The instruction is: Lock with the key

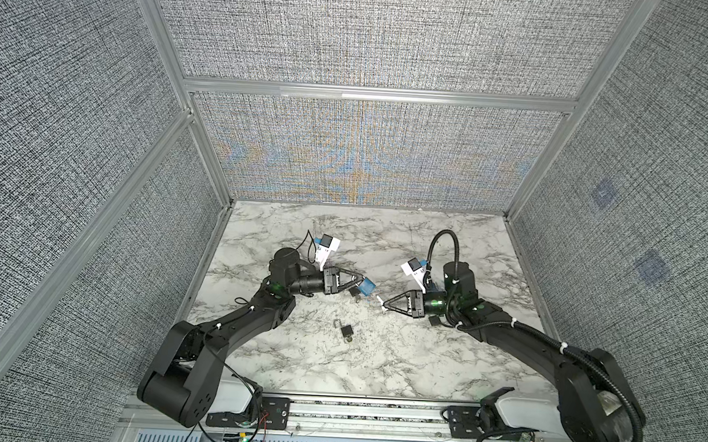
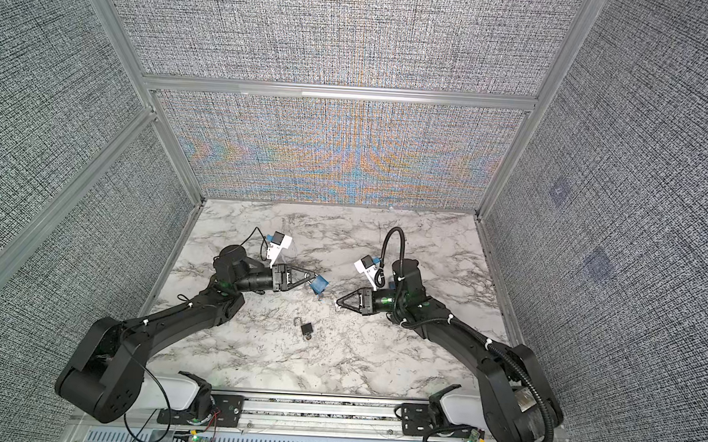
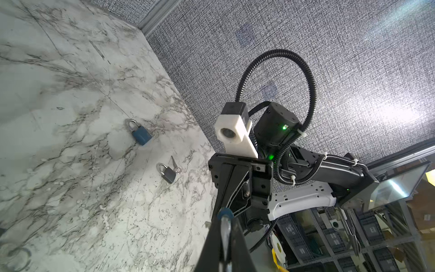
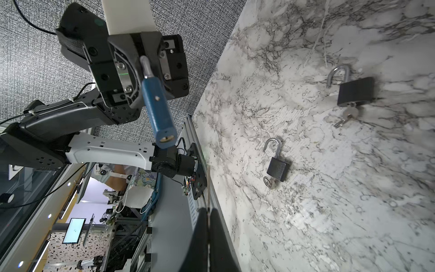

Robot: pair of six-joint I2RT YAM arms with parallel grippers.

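Gripping the blue padlock (image 1: 367, 288) by its steel shackle (image 4: 145, 64), the left claw (image 1: 359, 279) holds it in the air above the middle of the bench (image 1: 420, 358). The end with the brass keyhole (image 4: 166, 139) points toward the right claw (image 1: 382, 308), which is near but apart from it. The right claw is closed. A thin strip (image 4: 208, 188) sticks out between its tips. It may be a key seen on edge, but I cannot tell for sure.

I judge the padlock to be stiff and rather heavy for its size, with a smooth coated body. The shackle is round polished metal, so it is a slippery place to hold, and the body could swing or turn around it when a key pushes into the keyhole. The two flat faces of the body would give a firmer hold. A key is thin, light and easy to drop, so it is best pinched on the flat sides of its head, leaving the blade free.

Two black padlocks (image 4: 277, 168) (image 4: 355, 91) lie on the bench with open shackles, each with a key at its lower end.
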